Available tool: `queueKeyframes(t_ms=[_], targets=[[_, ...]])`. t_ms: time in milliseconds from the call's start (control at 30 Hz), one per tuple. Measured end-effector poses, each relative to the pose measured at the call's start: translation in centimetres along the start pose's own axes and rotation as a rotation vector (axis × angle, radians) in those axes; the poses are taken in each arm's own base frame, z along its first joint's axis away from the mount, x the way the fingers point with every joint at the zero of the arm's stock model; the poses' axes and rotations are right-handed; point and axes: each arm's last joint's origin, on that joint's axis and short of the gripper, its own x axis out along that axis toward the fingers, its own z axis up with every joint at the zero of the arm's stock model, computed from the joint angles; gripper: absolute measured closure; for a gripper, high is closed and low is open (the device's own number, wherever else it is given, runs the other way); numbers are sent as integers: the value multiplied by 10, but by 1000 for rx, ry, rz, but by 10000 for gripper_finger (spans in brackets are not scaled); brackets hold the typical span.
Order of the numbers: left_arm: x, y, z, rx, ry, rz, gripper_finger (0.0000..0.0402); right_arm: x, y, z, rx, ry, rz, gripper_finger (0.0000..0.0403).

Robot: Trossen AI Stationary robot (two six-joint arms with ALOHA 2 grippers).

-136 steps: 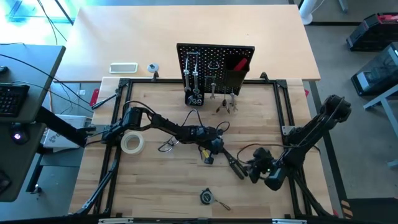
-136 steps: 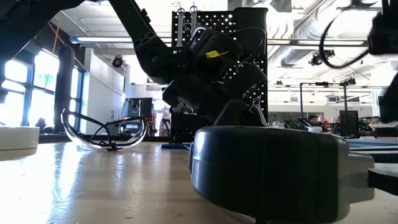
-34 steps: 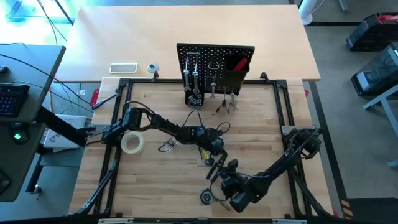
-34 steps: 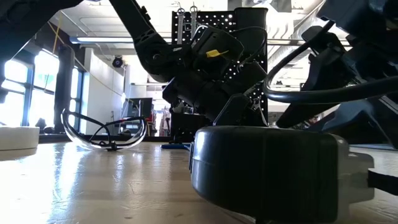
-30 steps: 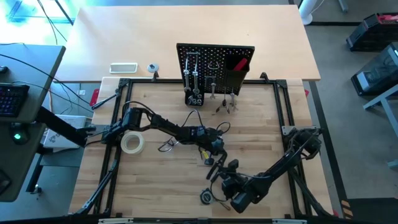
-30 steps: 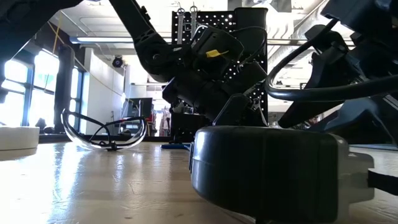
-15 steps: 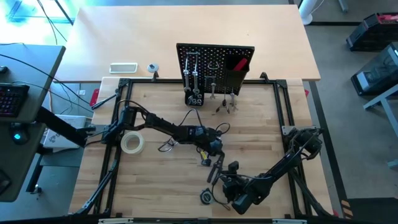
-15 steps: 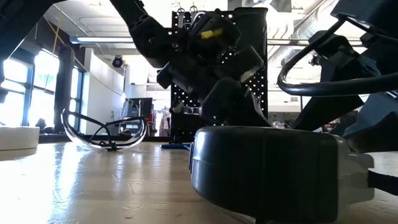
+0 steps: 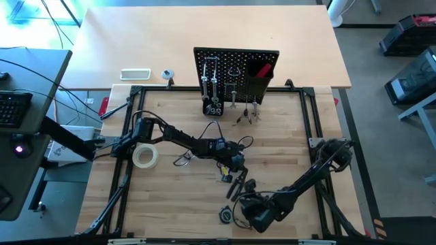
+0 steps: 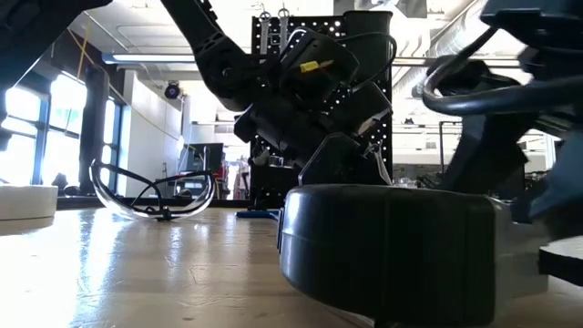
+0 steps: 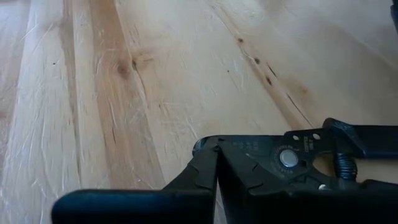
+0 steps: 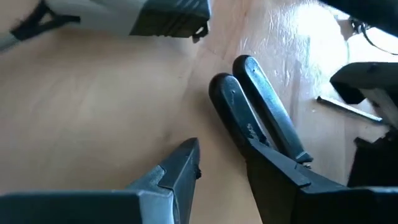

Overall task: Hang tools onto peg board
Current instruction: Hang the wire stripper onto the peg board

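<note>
Now pliers w/in left end effector.

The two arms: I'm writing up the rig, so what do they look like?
Both are dark, slim, jointed arms with loose black cables looping off them. The left arm carries a small yellow tag near its wrist. The right arm ends in a bulky black wrist block. The right gripper has dark, tapered fingers.

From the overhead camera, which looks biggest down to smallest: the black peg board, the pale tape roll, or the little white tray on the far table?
1. Peg board, clearly the largest.
2. Tape roll.
3. White tray, longer but narrower than the roll, so those two look close; I would not rank them firmly.
</note>
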Motion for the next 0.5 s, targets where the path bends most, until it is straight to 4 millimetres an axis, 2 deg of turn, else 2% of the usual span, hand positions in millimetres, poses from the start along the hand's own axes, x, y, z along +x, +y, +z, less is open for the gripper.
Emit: queueKeyframes(t_ms=[167,333,500], targets=[[0,0,0,0,-1,1,401,2,-12,3,-71,9,-4,269],[0,-1,-1,0,3,2,401,2,-28,5,-53,26,34,269],[0,-1,-1,0,0,3,401,9,-45,10,-61,45,186,269]])
